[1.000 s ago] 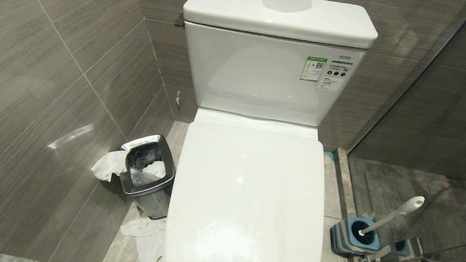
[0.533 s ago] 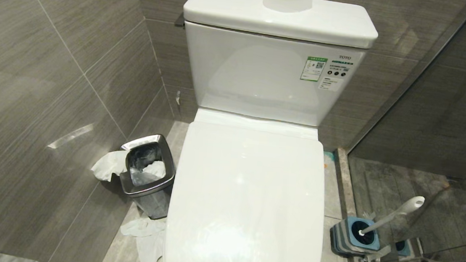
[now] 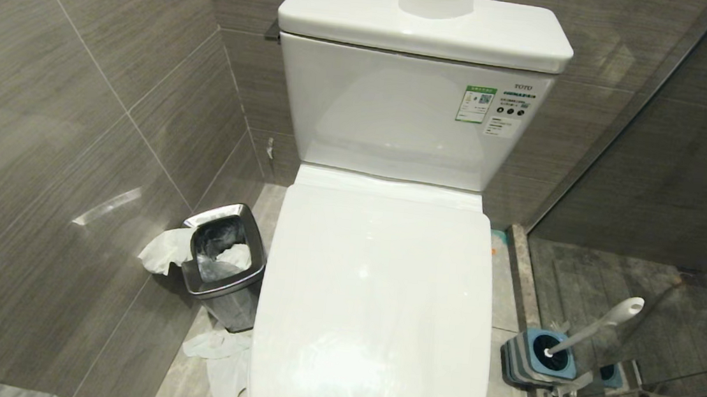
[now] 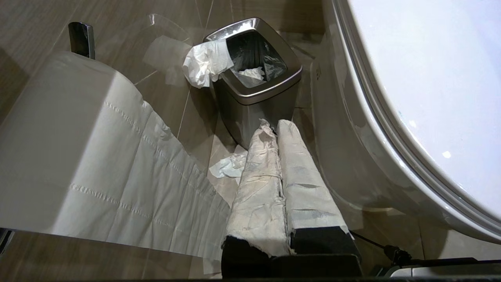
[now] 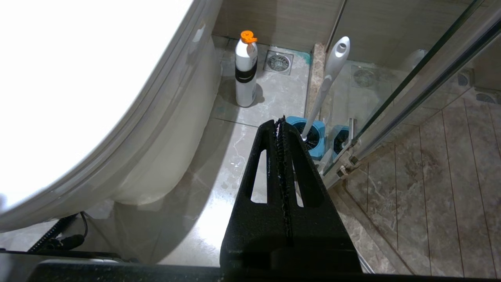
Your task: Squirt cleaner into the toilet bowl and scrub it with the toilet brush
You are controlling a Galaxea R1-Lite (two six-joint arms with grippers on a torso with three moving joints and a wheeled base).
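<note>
The white toilet (image 3: 392, 119) has its lid (image 3: 376, 303) down, so the inside of the toilet bowl is hidden; its outer wall (image 4: 344, 164) (image 5: 164, 156) shows in both wrist views. The toilet brush's white handle (image 3: 598, 328) (image 5: 328, 78) leans out of a blue holder (image 3: 541, 359) (image 5: 315, 135) on the floor to the right. No cleaner liquid shows; a white bottle with an orange cap (image 5: 245, 74) stands beside the bowl. My left gripper (image 4: 274, 125), wrapped in white, is shut and empty, low on the toilet's left. My right gripper (image 5: 281, 121) is shut and empty, low on its right, short of the holder.
A square steel bin (image 3: 223, 264) (image 4: 254, 78) with tissue stands left of the toilet, and loose tissues (image 3: 221, 356) lie by it. Toilet paper (image 4: 78, 149) hangs near the left gripper. A glass shower door (image 3: 646, 218) bounds the right side. A floor drain (image 5: 278, 62) is beyond the bottle.
</note>
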